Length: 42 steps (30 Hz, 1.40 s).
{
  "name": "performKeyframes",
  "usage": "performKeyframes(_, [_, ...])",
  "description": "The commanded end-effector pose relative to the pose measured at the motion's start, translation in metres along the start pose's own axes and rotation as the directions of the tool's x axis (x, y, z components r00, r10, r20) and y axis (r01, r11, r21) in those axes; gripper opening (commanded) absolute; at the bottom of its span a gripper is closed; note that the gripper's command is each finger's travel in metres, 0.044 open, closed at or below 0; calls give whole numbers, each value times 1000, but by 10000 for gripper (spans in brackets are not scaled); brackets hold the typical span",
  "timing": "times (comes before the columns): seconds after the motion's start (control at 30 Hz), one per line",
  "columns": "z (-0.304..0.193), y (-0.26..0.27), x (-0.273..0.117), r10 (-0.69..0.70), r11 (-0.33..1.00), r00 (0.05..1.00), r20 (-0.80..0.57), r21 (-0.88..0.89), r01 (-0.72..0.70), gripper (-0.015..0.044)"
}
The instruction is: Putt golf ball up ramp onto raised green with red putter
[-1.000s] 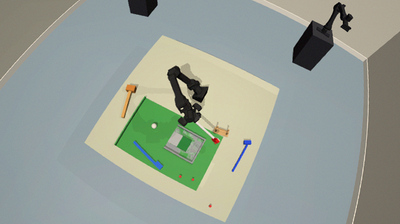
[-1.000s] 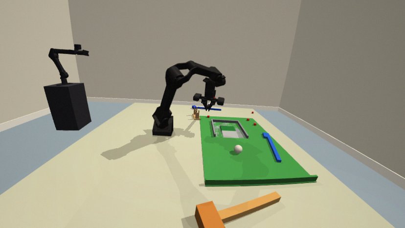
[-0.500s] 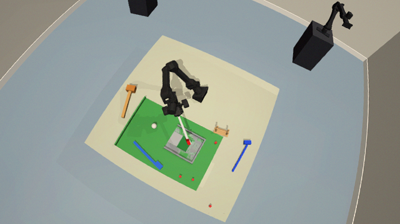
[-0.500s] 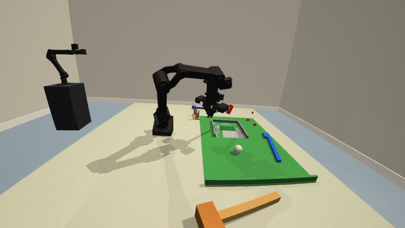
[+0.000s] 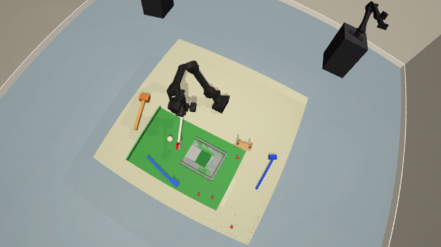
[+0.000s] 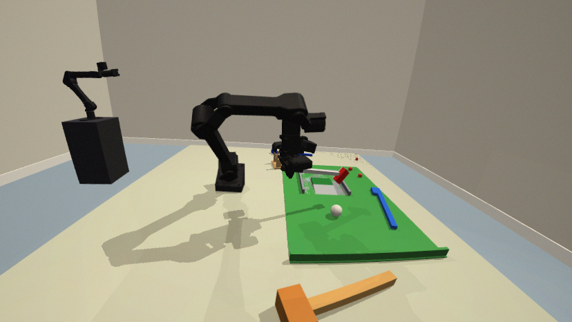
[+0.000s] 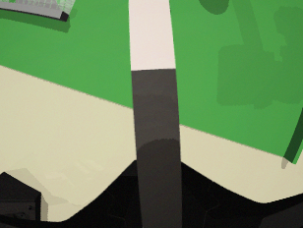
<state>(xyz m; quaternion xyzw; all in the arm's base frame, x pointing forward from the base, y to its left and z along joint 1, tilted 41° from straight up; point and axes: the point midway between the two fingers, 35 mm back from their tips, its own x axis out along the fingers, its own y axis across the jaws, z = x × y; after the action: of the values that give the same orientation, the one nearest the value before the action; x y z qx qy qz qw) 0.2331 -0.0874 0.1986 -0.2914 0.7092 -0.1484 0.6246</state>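
My gripper is shut on the red putter's dark grip, above the mat's edge nearest the arm's base. The putter's white shaft reaches out over the green mat. Its red head is in the air, between the ball and the ramp in the top view. The white golf ball rests on the mat. The pale ramp leads to the raised green, which has grey walls around it.
A blue club lies on the mat. An orange mallet lies beyond the mat's green end wall. A wooden rack, another blue club and several small red cubes are farther off.
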Motion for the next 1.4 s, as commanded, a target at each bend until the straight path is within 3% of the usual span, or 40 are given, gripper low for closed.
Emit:
performKeyframes(0.0, [-24,-17,-4,-29,992,1000,-10,119,30,0])
performKeyframes(0.17, [-56,-36,-8,-63,962,997,-38,264,71,0])
performKeyframes(0.37, [-61,-38,-7,-67,954,997,-44,289,77,0])
performKeyframes(0.7, [-63,-41,28,-64,916,996,-69,391,86,0])
performKeyframes(1.37, [-65,-43,55,-64,913,995,-71,400,87,0])
